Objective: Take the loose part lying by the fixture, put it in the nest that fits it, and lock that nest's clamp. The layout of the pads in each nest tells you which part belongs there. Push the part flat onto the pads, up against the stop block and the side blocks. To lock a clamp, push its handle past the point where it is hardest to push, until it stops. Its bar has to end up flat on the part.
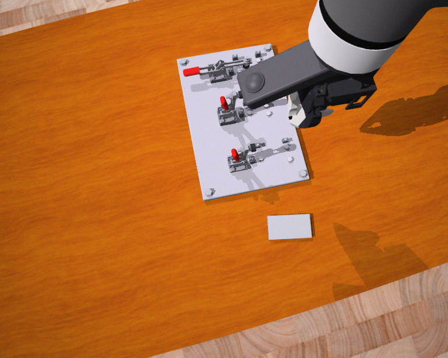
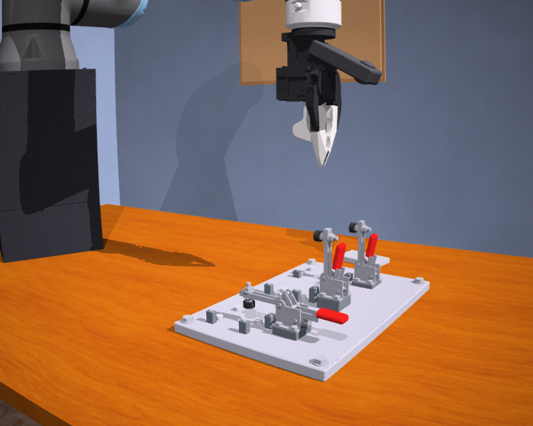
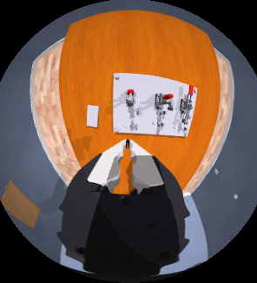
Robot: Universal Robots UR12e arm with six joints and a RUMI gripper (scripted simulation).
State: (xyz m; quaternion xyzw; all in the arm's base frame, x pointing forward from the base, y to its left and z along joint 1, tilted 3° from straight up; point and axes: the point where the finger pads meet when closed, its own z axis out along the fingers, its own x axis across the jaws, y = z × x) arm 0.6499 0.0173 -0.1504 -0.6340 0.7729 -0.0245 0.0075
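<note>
Top view: loose part (image 1: 289,226), a flat pale grey rectangle, lies on the orange table (image 1: 84,154) just near of the fixture plate (image 1: 208,134). Gripper (image 2: 322,162) hangs high above, fingers closed on nothing.

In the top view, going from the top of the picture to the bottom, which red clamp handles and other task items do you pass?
Flat-lying red handle → upright red handle → second upright red handle → loose plate on the table.

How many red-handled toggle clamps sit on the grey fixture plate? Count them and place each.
3, in a row along the plate: one handle lying flat at the far end, two upright, middle and nearest the loose part.
</note>
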